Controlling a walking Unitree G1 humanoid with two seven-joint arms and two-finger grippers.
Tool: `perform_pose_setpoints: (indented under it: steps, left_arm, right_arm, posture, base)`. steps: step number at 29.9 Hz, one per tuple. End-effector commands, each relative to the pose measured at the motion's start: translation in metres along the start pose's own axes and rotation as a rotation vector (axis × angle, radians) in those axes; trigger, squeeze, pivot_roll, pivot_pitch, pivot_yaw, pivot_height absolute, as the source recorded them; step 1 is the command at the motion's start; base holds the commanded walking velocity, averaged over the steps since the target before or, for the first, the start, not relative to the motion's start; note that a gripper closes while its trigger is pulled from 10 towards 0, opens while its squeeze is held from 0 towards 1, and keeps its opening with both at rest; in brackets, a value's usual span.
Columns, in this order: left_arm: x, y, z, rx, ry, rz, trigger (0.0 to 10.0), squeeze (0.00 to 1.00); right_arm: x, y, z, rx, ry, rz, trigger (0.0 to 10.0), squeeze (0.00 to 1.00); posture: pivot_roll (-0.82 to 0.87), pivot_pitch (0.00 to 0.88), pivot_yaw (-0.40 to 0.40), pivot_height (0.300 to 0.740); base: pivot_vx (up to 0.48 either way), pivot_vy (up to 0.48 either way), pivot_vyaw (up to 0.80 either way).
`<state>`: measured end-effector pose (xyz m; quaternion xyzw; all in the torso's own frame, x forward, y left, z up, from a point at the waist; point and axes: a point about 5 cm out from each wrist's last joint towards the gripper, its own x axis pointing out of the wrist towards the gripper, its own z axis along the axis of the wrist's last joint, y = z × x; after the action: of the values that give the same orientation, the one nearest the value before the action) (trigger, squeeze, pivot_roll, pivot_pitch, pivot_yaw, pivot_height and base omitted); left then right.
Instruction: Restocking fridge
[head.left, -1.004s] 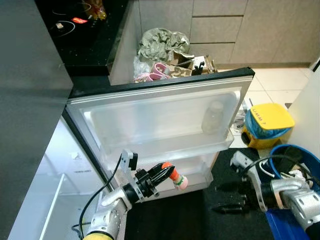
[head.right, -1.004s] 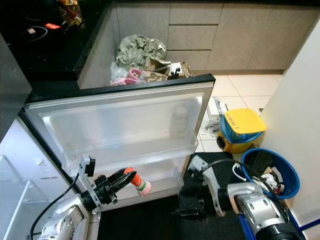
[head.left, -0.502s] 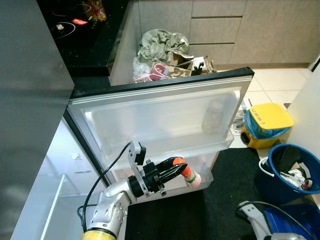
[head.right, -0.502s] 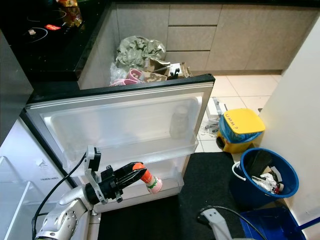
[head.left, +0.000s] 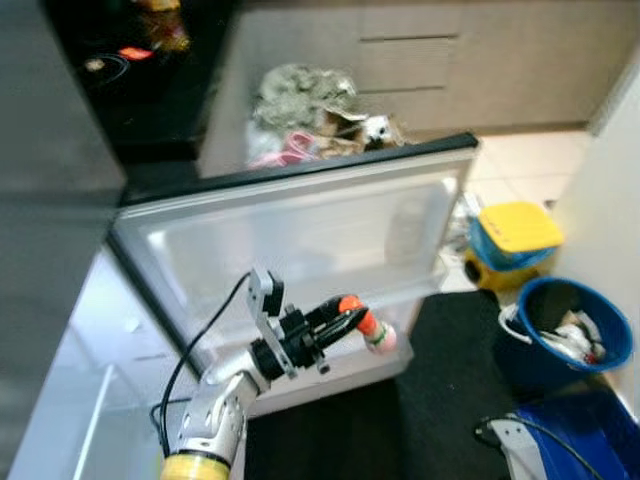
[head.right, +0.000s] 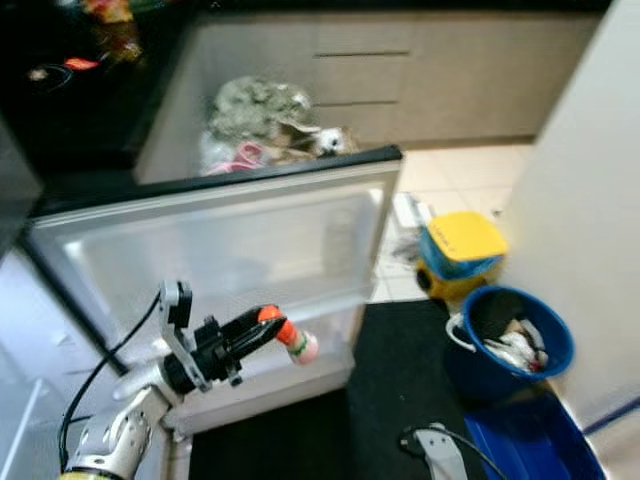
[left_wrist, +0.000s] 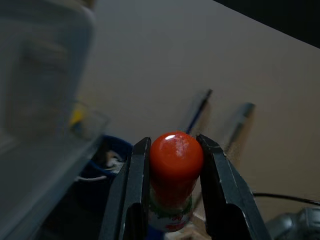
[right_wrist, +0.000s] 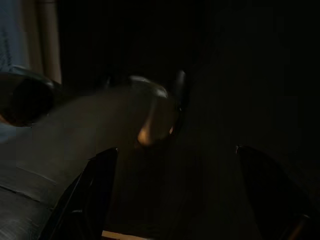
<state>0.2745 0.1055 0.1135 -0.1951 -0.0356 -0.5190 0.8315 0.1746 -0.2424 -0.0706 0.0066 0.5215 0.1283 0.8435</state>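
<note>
Left gripper (head.left: 345, 318) clenched the red-capped bottle (head.left: 372, 332) and had carried it further right along the door's (head.left: 300, 225) lower shelf (head.left: 330, 365), nearing its right corner. Right gripper had dropped away, fingers wide apart, while the bottle was still being carried.

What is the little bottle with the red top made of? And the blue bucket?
The bottle in the left end effector looks like plastic: its red cap shines glossy under the light. The blue bucket seems plastic too, smooth and evenly coloured, though blur leaves that unsure.
</note>
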Motion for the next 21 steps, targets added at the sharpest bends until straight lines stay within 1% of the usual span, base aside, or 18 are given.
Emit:
perform_pose_setpoints:
  steps: [1, 2, 8, 9, 11, 12, 13, 15, 16, 17, 21]
  left_arm:
    - [0.005, -0.003, 0.004, 0.011, -0.024, -0.014, 10.0, 0.0]
    - [0.007, -0.003, 0.008, 0.016, -0.039, -0.017, 10.0, 0.0]
    - [0.011, -0.006, 0.015, 0.038, -0.058, -0.024, 10.0, 0.0]
    - [0.013, -0.006, 0.019, 0.059, -0.069, -0.014, 10.0, 0.0]
    - [0.014, -0.005, 0.02, 0.069, -0.073, -0.006, 10.0, 0.0]
    - [0.016, -0.004, 0.025, 0.086, -0.089, 0.012, 10.0, 0.0]
    - [0.016, -0.004, 0.025, 0.086, -0.089, 0.012, 10.0, 0.0]
    - [0.018, -0.003, 0.029, 0.124, -0.087, 0.021, 10.0, 0.0]
    - [0.018, -0.003, 0.029, 0.124, -0.087, 0.021, 10.0, 0.0]
    - [0.019, -0.003, 0.03, 0.133, -0.087, 0.022, 10.0, 0.0]
    - [0.021, -0.004, 0.032, 0.152, -0.086, 0.026, 10.0, 0.0]
  right_arm:
    - [0.0, 0.0, -0.008, 0.017, 0.017, -0.011, 10.0, 0.0]
    - [0.0, 0.0, -0.009, 0.018, 0.013, -0.015, 10.0, 0.0]
    - [0.0, 0.0, -0.007, 0.018, 0.001, -0.015, 10.0, 0.0]
    - [0.0, 0.0, -0.006, 0.015, -0.008, -0.014, 10.0, 0.0]
    - [0.0, -0.001, -0.005, 0.014, -0.013, -0.015, 10.0, 0.0]
    - [0.0, -0.001, -0.003, -0.006, -0.015, -0.015, 10.0, 0.0]
    - [0.0, -0.001, -0.003, -0.006, -0.015, -0.015, 10.0, 0.0]
    - [0.001, 0.0, -0.001, -0.046, -0.016, -0.013, 10.0, 0.0]
    - [0.001, 0.0, -0.001, -0.046, -0.016, -0.013, 10.0, 0.0]
    - [0.001, 0.001, 0.001, -0.048, -0.024, -0.01, 10.0, 0.0]
    - [0.003, 0.004, 0.006, -0.066, -0.049, 0.007, 10.0, 0.0]
  posture:
    - [-0.04, 0.102, -0.009, 0.74]
    - [-0.04, 0.102, -0.009, 0.74]
    - [-0.04, 0.101, -0.011, 0.74]
    - [-0.04, 0.101, -0.011, 0.74]
    - [-0.04, 0.101, -0.011, 0.74]
    - [-0.04, 0.101, -0.011, 0.74]
    - [-0.04, 0.101, -0.011, 0.74]
    - [-0.04, 0.102, -0.013, 0.74]
    - [-0.04, 0.102, -0.013, 0.74]
    - [-0.04, 0.102, -0.013, 0.74]
    - [-0.04, 0.1, -0.012, 0.74]
  base:
    - [0.0, 0.0, -0.79]
    - [0.0, 0.0, -0.79]
    - [0.0, 0.0, -0.79]
    - [0.0, 0.0, -0.79]
    - [0.0, 0.0, -0.79]
    - [0.0, 0.0, -0.79]
    - [0.0, 0.0, -0.79]
    - [0.0, 0.0, -0.78]
    - [0.0, 0.0, -0.77]
    - [0.0, 0.0, -0.58]
    - [0.0, 0.0, 0.0]
